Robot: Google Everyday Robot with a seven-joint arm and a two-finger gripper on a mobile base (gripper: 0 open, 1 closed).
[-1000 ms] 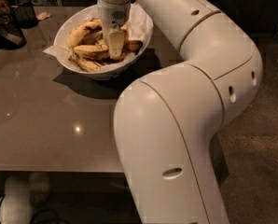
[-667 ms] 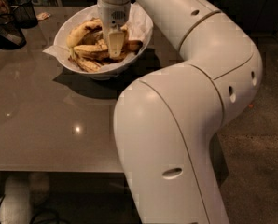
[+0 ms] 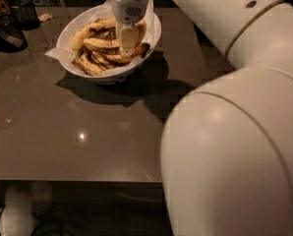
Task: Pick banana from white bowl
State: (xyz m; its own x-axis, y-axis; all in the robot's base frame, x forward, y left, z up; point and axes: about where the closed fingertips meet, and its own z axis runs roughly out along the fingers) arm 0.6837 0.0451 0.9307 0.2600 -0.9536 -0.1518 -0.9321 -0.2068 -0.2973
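The white bowl (image 3: 155,29), lined with white paper whose corners stick out, stands at the far middle of the brown table (image 3: 87,132). It holds several overripe bananas. The long curved speckled banana (image 3: 85,33) lies along the bowl's left side. My gripper (image 3: 127,45) slants down from the wrist into the middle of the pile, just right of that banana, touching or nearly touching the fruit beneath it. The bananas under it are partly hidden.
Black mesh baskets (image 3: 24,11) stand at the table's far left corner, with a small packet (image 3: 44,17) beside them. My own white arm (image 3: 235,156) fills the right and lower right of the view. The table's front edge (image 3: 77,178) runs across the lower part.
The arm's big elbow segment has swung to the right and looms larger. The gripper stays down in the bowl, shifted slightly right. The bowl has not moved, but the middle banana has shifted with the gripper.
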